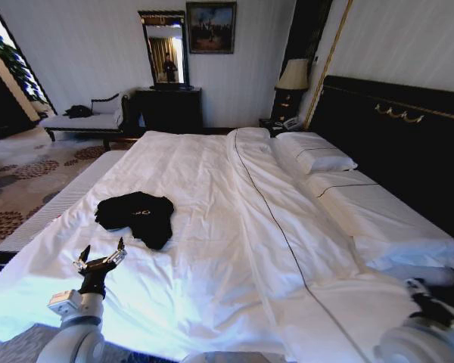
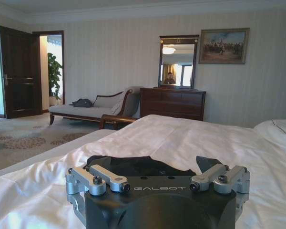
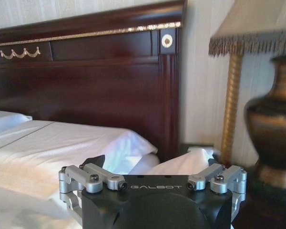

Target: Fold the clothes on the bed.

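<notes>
- The black T-shirt point(image 1: 135, 215) is lying crumpled in a soft, uneven heap on the white duvet point(image 1: 212, 227), toward the robot's left side of the bed point(image 1: 408, 234); small pale lettering is showing on its upper fold; nothing is touching it.
- The left gripper point(image 1: 101, 260) is hovering over the near edge of the duvet, just short of the shirt; its two dark fingers are spreading wide apart and gripping nothing; in the left wrist view the same gripper point(image 2: 152, 168) is pointing along the bed, with the shirt's dark cloth point(image 2: 133, 164) showing between its metal linkages.
- The right gripper point(image 3: 155, 160) is sitting near the bed's closest corner by the dark, glossy headboard point(image 3: 86, 81) with gold trim; its fingers are standing apart, holding nothing.
- The right wrist view is showing a bronze, rounded lamp base point(image 3: 271, 124); the left wrist view is showing a pale upholstered chaise point(image 2: 93, 109) and a dark wooden dresser point(image 2: 172, 102) under a mirror point(image 2: 178, 62).
</notes>
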Robot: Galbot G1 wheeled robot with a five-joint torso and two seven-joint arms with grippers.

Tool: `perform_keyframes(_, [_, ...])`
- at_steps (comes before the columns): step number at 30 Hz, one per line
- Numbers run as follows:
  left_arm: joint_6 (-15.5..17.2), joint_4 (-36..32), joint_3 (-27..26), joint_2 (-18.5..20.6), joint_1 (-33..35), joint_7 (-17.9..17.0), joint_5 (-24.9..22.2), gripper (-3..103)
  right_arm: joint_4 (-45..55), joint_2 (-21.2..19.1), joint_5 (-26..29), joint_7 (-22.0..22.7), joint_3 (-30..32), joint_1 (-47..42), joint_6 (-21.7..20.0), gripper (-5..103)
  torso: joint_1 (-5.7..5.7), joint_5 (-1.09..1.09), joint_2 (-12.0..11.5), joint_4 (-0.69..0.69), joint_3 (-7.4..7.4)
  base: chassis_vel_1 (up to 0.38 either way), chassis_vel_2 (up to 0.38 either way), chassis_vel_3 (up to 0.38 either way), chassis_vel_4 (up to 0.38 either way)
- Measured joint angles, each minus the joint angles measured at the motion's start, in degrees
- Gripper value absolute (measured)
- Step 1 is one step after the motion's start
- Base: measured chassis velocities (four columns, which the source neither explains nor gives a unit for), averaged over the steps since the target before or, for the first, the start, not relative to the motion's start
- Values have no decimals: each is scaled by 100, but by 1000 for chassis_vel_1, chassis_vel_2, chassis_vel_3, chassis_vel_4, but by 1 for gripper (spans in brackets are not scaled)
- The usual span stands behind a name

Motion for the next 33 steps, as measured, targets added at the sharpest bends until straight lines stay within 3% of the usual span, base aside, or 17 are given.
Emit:
perform_keyframes(5, [69, -77, 38, -91, -21, -6, 99, 100, -5, -215, -600, 155, 526, -95, -362, 100, 0, -1, 0, 2, 0, 0, 0, 0, 0])
perform_keyframes(6, [84, -74, 40, -84, -19, -4, 125, 100, -5, -250, -726, 77, 716, -93, -399, 100, -1, -8, 0, -3, 0, 0, 0, 0, 0])
perform_keyframes(11, [105, 51, 40, -59, -67, -4, 191, 100, -10, -516, -245, 87, 718, 224, -481, 100, -1, 0, 0, 1, -1, 0, 0, 0, 0])
perform_keyframes(15, [109, 135, 71, -125, -84, -4, 275, 100, -98, -834, -15, -28, 820, 540, -488, 100, -1, -6, 0, 2, 0, 0, 0, 0, 0])
perform_keyframes(25, [117, 174, 101, -243, -116, 2, 395, 100, -1169, -778, 1153, -660, 472, 801, -225, 100, -1, 0, 0, -1, 0, 0, 0, 0, 0])
perform_keyframes(28, [124, 129, 84, -216, -85, 13, 376, 100, -1209, -979, 1804, -1105, 363, 1090, 32, 100, 0, -3, 0, 1, 0, 0, 0, 0, 0])
perform_keyframes(30, [124, 124, 77, -189, -64, 17, 348, 100, -1211, -1029, 1928, -1350, 275, 1176, 158, 100, 0, -3, 0, 3, 0, 0, 0, 0, 0])
perform_keyframes(32, [125, 115, 67, -126, -33, 25, 261, 100, -1236, -1075, 1940, -2031, 71, 1280, 466, 100, 0, -3, 0, 2, 0, 0, 0, 0, 0])
perform_keyframes(33, [145, 80, 55, -76, -4, 28, 128, 100, -1272, -1105, 1818, -2651, -133, 1323, 699, 100, 0, -2, 0, 0, 0, 0, 0, 0, 0])
